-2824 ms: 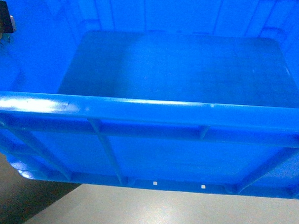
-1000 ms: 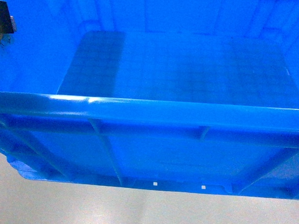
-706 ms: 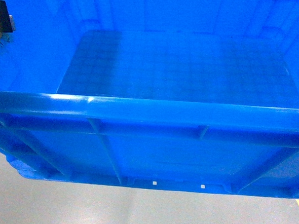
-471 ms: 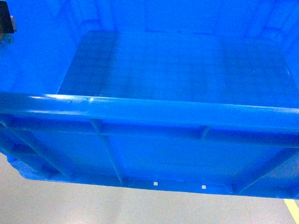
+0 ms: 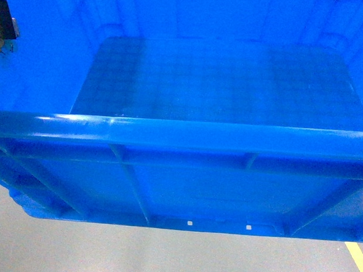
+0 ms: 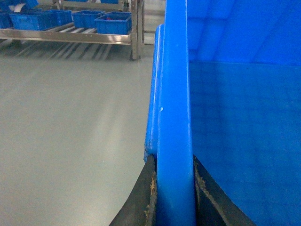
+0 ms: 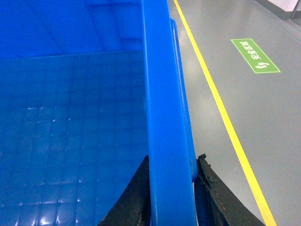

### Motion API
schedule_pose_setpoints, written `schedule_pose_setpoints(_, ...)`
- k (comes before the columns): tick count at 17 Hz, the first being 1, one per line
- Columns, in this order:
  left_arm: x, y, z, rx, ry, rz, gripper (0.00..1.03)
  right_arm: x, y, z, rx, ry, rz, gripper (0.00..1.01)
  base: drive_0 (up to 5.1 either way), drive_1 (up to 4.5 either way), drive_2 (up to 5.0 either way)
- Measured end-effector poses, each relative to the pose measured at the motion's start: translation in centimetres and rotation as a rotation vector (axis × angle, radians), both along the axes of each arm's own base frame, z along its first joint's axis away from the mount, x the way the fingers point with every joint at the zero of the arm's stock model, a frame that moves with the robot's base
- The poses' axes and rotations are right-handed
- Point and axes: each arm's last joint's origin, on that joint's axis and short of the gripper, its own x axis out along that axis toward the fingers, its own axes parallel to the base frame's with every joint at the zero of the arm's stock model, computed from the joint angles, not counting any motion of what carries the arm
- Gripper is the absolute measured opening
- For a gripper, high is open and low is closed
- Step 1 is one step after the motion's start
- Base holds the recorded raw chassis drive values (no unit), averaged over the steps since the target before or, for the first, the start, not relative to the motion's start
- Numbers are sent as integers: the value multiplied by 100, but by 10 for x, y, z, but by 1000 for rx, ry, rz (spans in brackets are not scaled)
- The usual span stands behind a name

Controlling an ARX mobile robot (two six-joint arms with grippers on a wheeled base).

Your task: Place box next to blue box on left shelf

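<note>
The box (image 5: 215, 82), a big bright-blue crate, fills the head view and hangs above the grey floor, its inside bare. My left gripper (image 6: 174, 161) is shut on the crate's left rim (image 6: 174, 94), one black finger on each side. My right gripper (image 7: 173, 161) is shut on the right rim (image 7: 162, 84) the same way. A dark finger (image 5: 2, 23) of the left gripper shows at the crate's left wall. Far off, in the left wrist view, a grey roller shelf (image 6: 70, 36) carries several small blue boxes (image 6: 113, 22).
Grey floor (image 6: 70, 132) stretches between me and the shelf. A metal upright (image 6: 136, 28) stands at the shelf's right end. On the right, a yellow floor line (image 7: 221, 108) runs alongside the crate, with a green floor marking (image 7: 255, 55) beyond it.
The crate keeps its place in the head view while the floor beneath slides past. The dark patch at lower left has gone and a yellow line has come in at lower right.
</note>
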Motion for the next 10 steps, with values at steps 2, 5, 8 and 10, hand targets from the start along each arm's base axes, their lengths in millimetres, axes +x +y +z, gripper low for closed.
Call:
schedule_pose_setpoints(2, 0, 0, 0, -1, -4, 0, 11, 0, 0, 0, 1, -4, 0, 19, 2, 417, -413)
schedule_pose_setpoints(5, 0, 0, 0, -3, -3, -1, 11, 0, 0, 0, 0, -1, 0, 19, 72, 487, -343)
schedule_pose_setpoints(8, 0, 0, 0, -1, -1, 2, 11, 0, 0, 0, 0, -1, 0, 19, 2, 417, -413)
schedule_pose_setpoints(10, 0, 0, 0, -2, -3, 1, 11, 0, 0, 0, 0, 1, 0, 19, -16, 399, -431)
